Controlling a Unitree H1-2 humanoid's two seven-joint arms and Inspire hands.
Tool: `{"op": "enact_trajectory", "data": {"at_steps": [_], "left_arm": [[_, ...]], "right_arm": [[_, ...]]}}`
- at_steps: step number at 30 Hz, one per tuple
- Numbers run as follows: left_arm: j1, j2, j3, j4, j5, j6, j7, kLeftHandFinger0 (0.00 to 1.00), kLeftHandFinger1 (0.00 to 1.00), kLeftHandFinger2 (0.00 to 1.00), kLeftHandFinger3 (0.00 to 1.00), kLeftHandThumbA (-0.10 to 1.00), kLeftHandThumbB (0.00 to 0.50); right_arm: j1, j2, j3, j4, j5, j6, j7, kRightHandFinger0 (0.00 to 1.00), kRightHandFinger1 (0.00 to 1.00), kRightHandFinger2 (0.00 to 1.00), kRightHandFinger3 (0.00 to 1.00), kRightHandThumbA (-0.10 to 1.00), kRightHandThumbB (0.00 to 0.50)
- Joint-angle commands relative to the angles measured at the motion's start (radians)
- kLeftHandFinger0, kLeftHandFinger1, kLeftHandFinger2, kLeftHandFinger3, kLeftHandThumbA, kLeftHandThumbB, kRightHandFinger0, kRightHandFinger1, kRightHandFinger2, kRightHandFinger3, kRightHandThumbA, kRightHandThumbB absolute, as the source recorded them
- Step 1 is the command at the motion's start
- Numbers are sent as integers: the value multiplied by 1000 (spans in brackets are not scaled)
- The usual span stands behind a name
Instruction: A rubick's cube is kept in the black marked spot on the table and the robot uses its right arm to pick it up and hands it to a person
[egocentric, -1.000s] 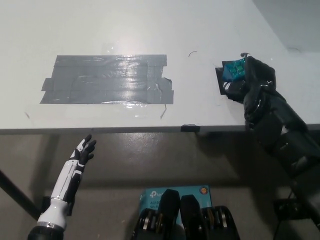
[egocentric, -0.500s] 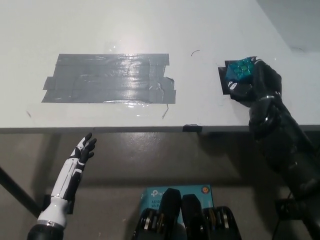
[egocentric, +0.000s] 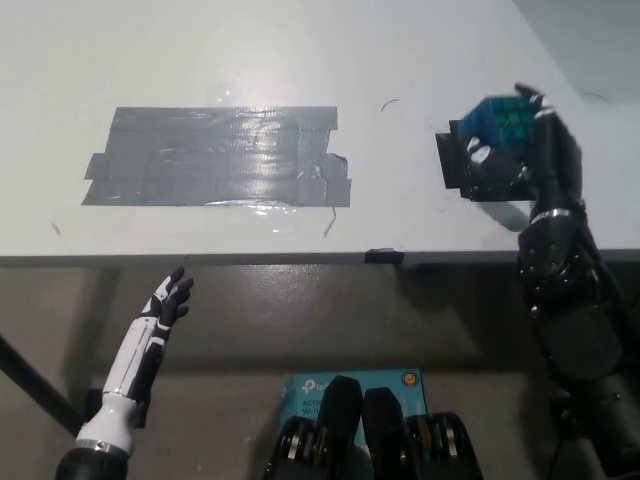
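while the black right hand (egocentric: 525, 150) curled its fingers around the rubik's cube (egocentric: 497, 121), the cube sat tilted in that grip, just above the black marked spot (egocentric: 455, 165) near the right end of the white table (egocentric: 300, 50). the white left hand (egocentric: 168, 300) hung below the table edge, fingers spread, holding nothing. grey tape (egocentric: 220, 158) lay well apart to the left.

We seem to be in a lab or test room rather than a home. A plain white tabletop (egocentric: 300, 50) carries only marks: a wide patch of grey duct tape (egocentric: 215, 158) and a small black taped square (egocentric: 458, 165). Below its edge we see a bare floor (egocentric: 300, 320) and a teal cardboard box (egocentric: 305, 388).
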Motion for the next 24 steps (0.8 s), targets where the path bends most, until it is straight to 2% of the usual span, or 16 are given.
{"op": "enact_trajectory", "data": {"at_steps": [1,7,18,24], "left_arm": [[-41,18,6,-18,-5,-34,-10,1000,1000,1000,1000,1000,213],[-40,20,4,-15,6,-44,-6,1000,1000,1000,1000,1000,203],[-39,19,4,-12,-3,-39,-12,1000,1000,1000,1000,1000,193],[-37,20,3,-20,-4,-27,-14,1000,1000,1000,1000,1000,203]], "right_arm": [[-52,41,-144,-434,135,67,29,0,306,761,782,-100,188],[-46,58,-166,-529,150,81,55,0,364,821,819,-100,199],[-40,80,-191,-551,167,83,83,0,392,831,838,-100,194],[-38,84,-190,-541,166,68,84,3,424,857,851,-100,185]]}}
